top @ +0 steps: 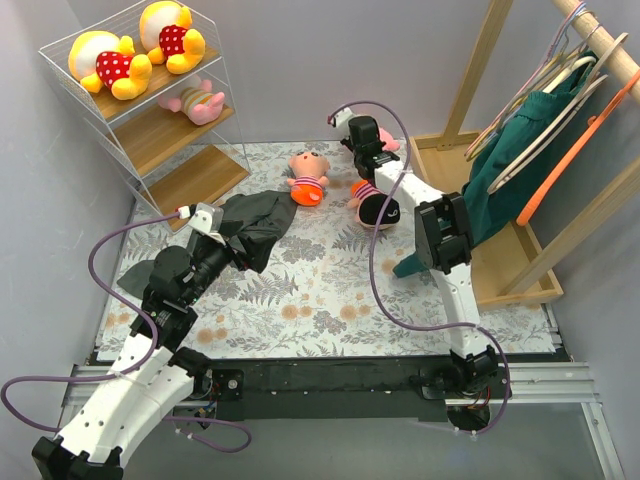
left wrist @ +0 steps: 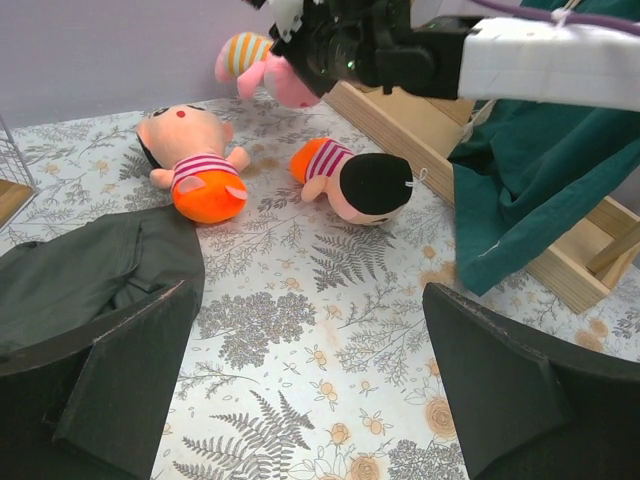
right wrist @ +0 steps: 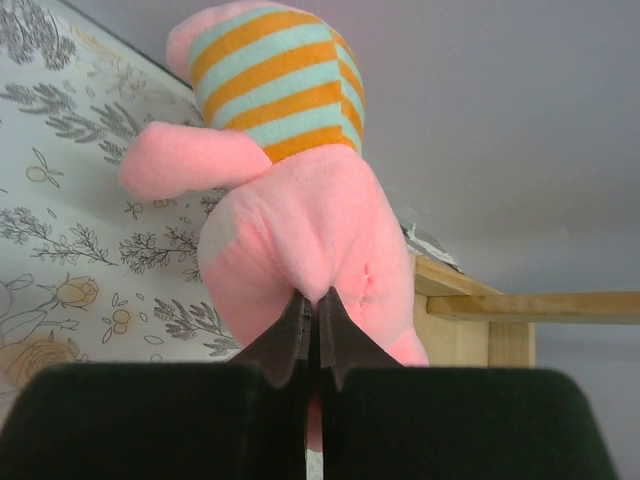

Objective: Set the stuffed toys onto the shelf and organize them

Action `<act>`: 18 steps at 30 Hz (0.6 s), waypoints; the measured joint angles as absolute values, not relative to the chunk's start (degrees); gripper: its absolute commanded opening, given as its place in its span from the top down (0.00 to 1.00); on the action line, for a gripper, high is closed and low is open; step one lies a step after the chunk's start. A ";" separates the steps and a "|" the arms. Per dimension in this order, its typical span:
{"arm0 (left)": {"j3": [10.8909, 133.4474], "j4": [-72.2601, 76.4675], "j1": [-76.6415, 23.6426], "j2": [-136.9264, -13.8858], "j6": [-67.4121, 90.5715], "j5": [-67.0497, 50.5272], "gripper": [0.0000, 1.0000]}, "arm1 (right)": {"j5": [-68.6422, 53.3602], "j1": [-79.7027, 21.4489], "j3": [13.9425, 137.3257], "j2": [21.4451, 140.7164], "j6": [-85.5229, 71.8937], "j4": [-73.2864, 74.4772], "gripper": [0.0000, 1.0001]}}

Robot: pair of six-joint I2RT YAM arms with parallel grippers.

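The white wire shelf [top: 150,160] stands at the far left. Two yellow bears [top: 110,62] [top: 172,32] lie on its top board and a pink pig [top: 195,100] on the middle board. Two peach-orange dolls lie on the floral table: one face up [top: 308,178] [left wrist: 190,165], one with black hair [top: 375,205] [left wrist: 355,180]. My right gripper [top: 365,135] [right wrist: 318,300] is shut on a pink pig in an orange-striped shirt [right wrist: 290,180] [left wrist: 262,65] and holds it above the table's far edge. My left gripper [top: 215,225] [left wrist: 310,390] is open and empty, high over the table.
A dark grey cloth [top: 255,225] [left wrist: 90,270] lies beside my left gripper. A wooden clothes rack with hangers and a teal garment [top: 520,150] stands at the right on a wooden base [top: 500,270]. The shelf's lowest board [top: 195,175] is bare.
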State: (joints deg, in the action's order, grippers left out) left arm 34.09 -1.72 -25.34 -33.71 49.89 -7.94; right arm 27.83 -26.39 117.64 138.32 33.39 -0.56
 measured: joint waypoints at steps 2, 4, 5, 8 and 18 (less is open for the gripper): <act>34.06 -1.72 -25.34 -33.71 49.84 -7.88 0.02 | 27.40 -26.76 117.64 135.48 32.69 1.06 0.99; 34.00 -1.74 -25.34 -33.74 49.84 -7.86 0.02 | 26.57 -27.35 117.64 131.83 31.64 2.70 0.99; 33.93 -1.72 -25.34 -33.78 49.82 -7.86 0.02 | 26.28 -27.83 117.58 129.54 31.09 3.92 0.99; 33.65 -1.76 -25.34 -34.04 49.69 -7.86 0.02 | 25.19 -29.71 117.54 122.52 28.29 7.55 0.99; 33.39 -1.78 -25.34 -34.52 49.43 -7.29 0.02 | 19.49 -40.45 94.72 95.02 12.71 14.26 0.99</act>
State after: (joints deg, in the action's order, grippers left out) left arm 33.39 -1.78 -25.34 -34.52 49.43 -7.29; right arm 19.49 -40.45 94.72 95.02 12.71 14.26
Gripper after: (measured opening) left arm 0.982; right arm 0.043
